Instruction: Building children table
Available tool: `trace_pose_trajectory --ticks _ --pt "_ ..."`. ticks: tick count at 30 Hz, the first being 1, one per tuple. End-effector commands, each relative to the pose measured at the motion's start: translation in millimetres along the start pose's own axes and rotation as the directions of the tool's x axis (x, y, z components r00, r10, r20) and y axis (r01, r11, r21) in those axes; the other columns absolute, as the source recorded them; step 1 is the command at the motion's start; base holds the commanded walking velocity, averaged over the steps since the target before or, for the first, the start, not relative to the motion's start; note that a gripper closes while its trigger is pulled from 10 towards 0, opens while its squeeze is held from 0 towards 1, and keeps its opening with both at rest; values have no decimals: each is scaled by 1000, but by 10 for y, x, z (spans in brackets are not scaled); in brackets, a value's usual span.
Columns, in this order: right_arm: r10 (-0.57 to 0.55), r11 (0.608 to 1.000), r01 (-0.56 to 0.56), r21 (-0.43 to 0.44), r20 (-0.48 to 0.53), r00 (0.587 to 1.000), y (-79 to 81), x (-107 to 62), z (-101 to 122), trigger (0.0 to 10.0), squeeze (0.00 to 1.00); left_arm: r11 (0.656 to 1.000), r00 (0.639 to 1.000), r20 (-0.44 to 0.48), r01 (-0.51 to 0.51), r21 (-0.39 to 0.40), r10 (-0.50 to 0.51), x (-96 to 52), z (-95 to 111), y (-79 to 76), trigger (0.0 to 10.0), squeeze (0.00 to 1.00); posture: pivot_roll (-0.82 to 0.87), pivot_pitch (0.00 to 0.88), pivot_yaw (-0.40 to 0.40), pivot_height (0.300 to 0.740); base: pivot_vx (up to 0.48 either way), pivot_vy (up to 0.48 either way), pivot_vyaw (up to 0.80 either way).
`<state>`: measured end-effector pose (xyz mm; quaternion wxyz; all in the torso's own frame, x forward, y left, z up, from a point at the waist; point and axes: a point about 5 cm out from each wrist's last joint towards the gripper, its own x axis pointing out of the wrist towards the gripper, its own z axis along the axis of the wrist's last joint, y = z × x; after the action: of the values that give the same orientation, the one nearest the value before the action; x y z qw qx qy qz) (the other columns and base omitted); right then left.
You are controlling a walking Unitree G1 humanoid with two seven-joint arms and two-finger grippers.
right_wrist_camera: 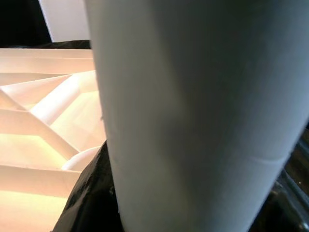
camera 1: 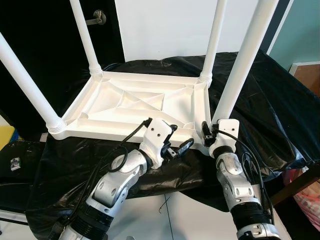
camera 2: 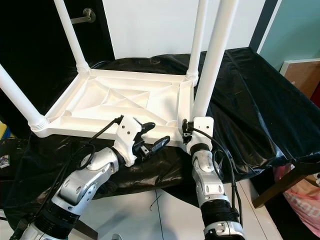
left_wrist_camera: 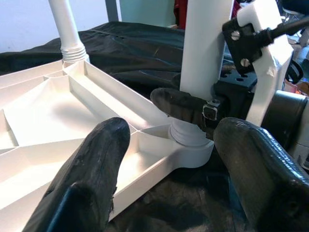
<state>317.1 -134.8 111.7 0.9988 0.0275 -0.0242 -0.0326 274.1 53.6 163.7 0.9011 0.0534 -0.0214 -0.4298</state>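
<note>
The white plastic table top (camera 1: 135,100) lies upside down on a black cloth (camera 1: 270,100), with its legs pointing up. My right gripper (camera 1: 207,132) is shut on the near-right leg (camera 1: 245,60) just above its socket at the corner; in the left wrist view one of its fingers (left_wrist_camera: 183,104) wraps that leg (left_wrist_camera: 207,43). The same leg (right_wrist_camera: 193,111) stands very close in the right wrist view. My left gripper (camera 1: 179,139) is open, holds nothing, and hovers at the table top's front edge, just left of that corner, with its fingers (left_wrist_camera: 96,164) spread.
Three more legs stand screwed in: near left (camera 1: 25,85), far left (camera 1: 85,35), far right (camera 1: 216,37). A dark door with a handle (camera 1: 97,19) is behind. A wooden furniture edge and a pink bag (camera 1: 307,200) sit at the right, white floor below.
</note>
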Motion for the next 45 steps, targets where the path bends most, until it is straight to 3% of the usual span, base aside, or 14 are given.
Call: trace_pose_trajectory --ticks 1,11,12,13,14,23,30,31,33,38,42,43,44,45 --pt "-20 1000 20 3 -75 997 -17 -52 -150 10000 0 998 998 -35 61 8 -61 -17 -70 -11 10000 0 1 18 -10 740 0 0 0" --pt "32 999 -32 3 -10 999 45 -68 -22 10000 0 998 997 -41 59 27 -58 -4 -71 6 10000 0 -4 22 -14 740 0 0 0" --pt "50 999 -50 0 2 999 41 -70 -6 10000 592 998 997 -35 63 25 -63 0 -63 -6 10000 0 -7 22 -16 740 0 0 0" --pt "50 999 -50 0 2 999 41 -70 -6 10000 592 998 997 -35 63 25 -63 0 -63 -6 10000 0 -7 22 -16 740 0 0 0" --pt "69 998 -69 1 10 998 31 -72 8 10000 1000 997 997 -37 70 31 -69 0 -67 -14 10000 0 -9 20 -14 740 0 0 0" --pt "167 985 -165 -53 33 985 -111 -76 37 10000 1000 995 995 -47 85 45 -83 -10 -80 2 10000 0 -8 4 -5 740 0 0 0" --pt "414 910 -412 -44 59 908 -132 -66 128 10000 1000 994 994 -47 98 55 -96 -2 -71 -16 10000 0 -2 0 -1 740 0 0 0" --pt "476 879 -473 -56 45 879 -121 -61 128 10000 0 993 994 -48 102 57 -100 2 -71 -22 10000 0 0 0 1 740 0 0 0" --pt "476 879 -473 -56 45 879 -121 -61 128 10000 0 993 994 -48 102 57 -100 2 -71 -22 10000 0 0 0 1 740 0 0 0" --pt "619 778 -619 -110 -30 784 -136 21 114 10000 0 991 993 -47 109 74 -106 25 -51 -22 10000 0 16 0 5 740 0 0 0" --pt "629 768 -629 -122 -44 777 -146 39 109 10000 0 991 993 -47 109 77 -106 27 -49 -19 10000 0 17 0 5 740 0 0 0" --pt "634 760 -634 -141 -55 772 -169 61 103 2549 0 991 993 -46 109 78 -105 30 -45 -16 10000 0 20 0 11 740 0 0 0" --pt "635 756 -637 -150 -68 769 -201 81 93 0 0 990 993 -43 111 82 -107 38 -31 -15 10000 0 23 0 12 740 0 0 0" --pt "635 756 -637 -150 -68 769 -201 81 93 0 0 990 993 -43 111 82 -107 38 -31 -15 10000 0 23 0 12 740 0 0 0"
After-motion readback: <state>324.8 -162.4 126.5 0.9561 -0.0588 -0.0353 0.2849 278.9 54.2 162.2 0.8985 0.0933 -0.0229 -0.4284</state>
